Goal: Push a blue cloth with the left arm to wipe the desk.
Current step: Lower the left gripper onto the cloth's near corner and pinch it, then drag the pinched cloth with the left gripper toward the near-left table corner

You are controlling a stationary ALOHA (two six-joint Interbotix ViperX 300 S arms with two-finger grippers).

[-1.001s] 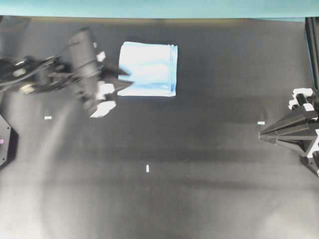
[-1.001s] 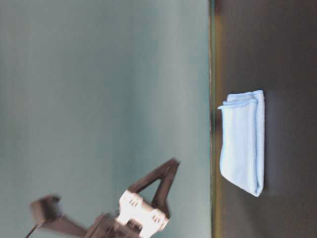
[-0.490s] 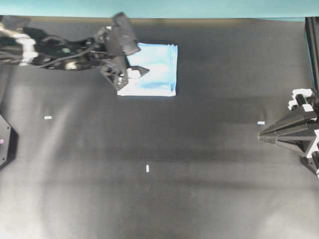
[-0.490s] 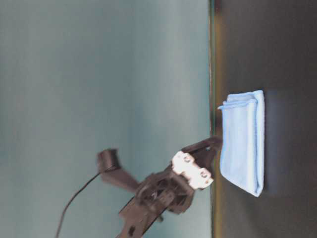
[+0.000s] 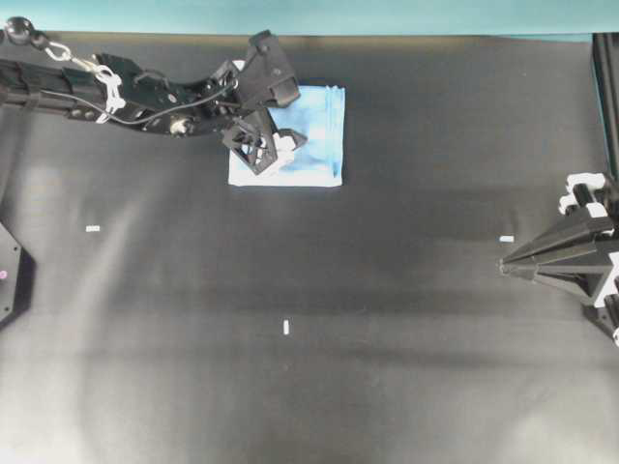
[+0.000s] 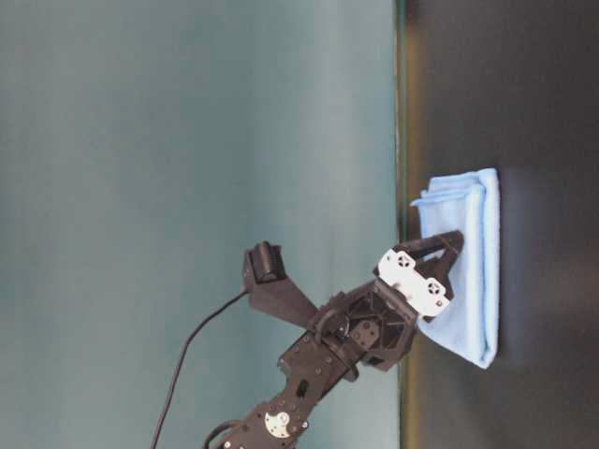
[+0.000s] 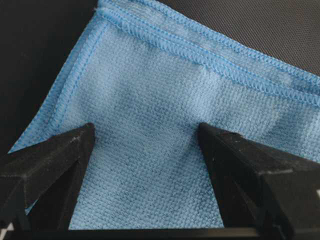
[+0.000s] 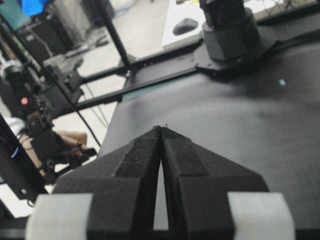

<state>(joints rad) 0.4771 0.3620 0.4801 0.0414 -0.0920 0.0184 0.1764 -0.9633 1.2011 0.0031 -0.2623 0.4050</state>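
Observation:
The blue cloth (image 5: 317,143) lies folded flat on the black desk (image 5: 290,396) near its far edge. The left arm (image 5: 116,92) reaches in from the left. Its left gripper (image 5: 280,137) is tilted down onto the cloth's left half and stands open. In the left wrist view both black fingers (image 7: 60,152) straddle a wide patch of blue cloth (image 7: 165,95), tips at its surface, nothing pinched between them. The side view shows the left gripper (image 6: 447,264) pressed against the cloth (image 6: 475,281). My right gripper (image 5: 506,261) rests shut at the right edge, far from the cloth, its tips (image 8: 161,128) together.
A teal strip (image 5: 290,14) runs along the desk's far edge, just behind the cloth. Small white tape marks (image 5: 93,229) (image 5: 286,327) (image 5: 507,238) dot the desk. A black frame post (image 5: 604,87) stands at the far right, and a black base plate (image 5: 12,275) at the left.
The left arm swung from the cloth's left side up onto the cloth, and its jaws spread wider. The cloth and the right gripper have not moved.

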